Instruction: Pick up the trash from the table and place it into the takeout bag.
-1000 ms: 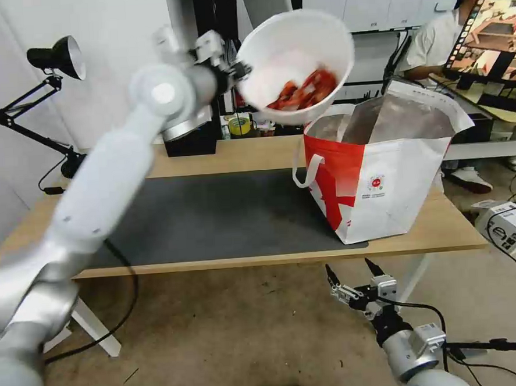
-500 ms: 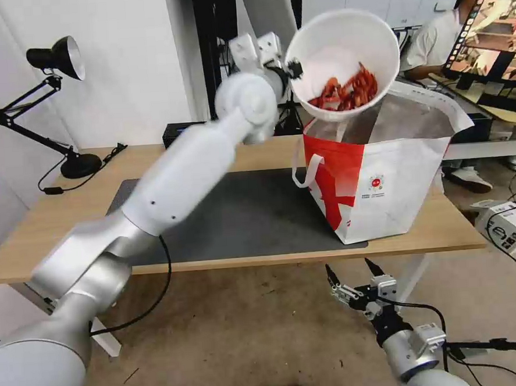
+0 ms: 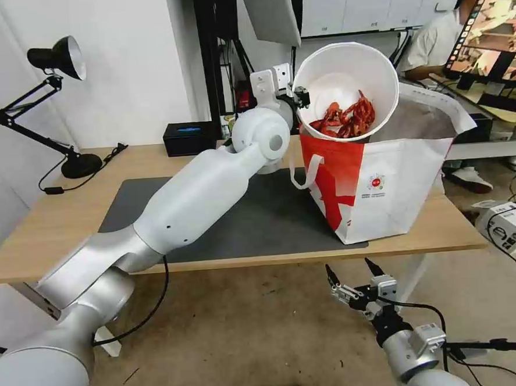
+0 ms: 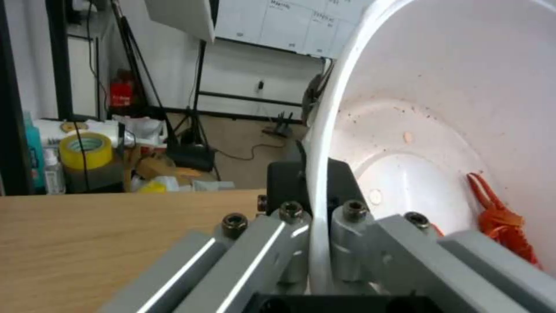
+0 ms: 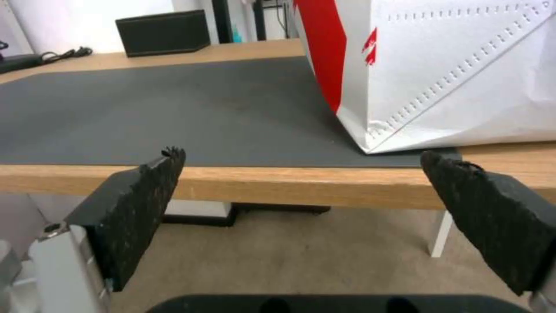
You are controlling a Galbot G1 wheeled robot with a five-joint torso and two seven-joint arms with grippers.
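Clearly the white round plastic bowl [image 3: 345, 88] with red crayfish shells [image 3: 347, 119] is a light, thin-walled thing, stiff enough at the rim to be carried by 1 pinch but likely to flex and twist if the load shifts. The left gripper [image 3: 300, 97] is nipping that rim, its fingers [image 4: 289, 226] closing on either side of the thin white edge, and I judge the rim the only sensible hold, since the wall is smooth and looks greasy. The bowl is tilting steeply, its mouth facing out toward me, and it is hanging over the near-left corner of the large boxy red-and-white takeout bag [image 3: 386, 185], its low side seeming to sit at the bag's open top. Shells are heaping at the low side; specks are dotting the inside. The bag is standing at the right end of the long light-wood table [image 3: 39, 229], partly on the dark grey mat [image 3: 242, 217]. The right gripper [image 3: 351, 273] is idling below the table's front edge, pads [image 5: 139, 191] spread wide, holding nothing.
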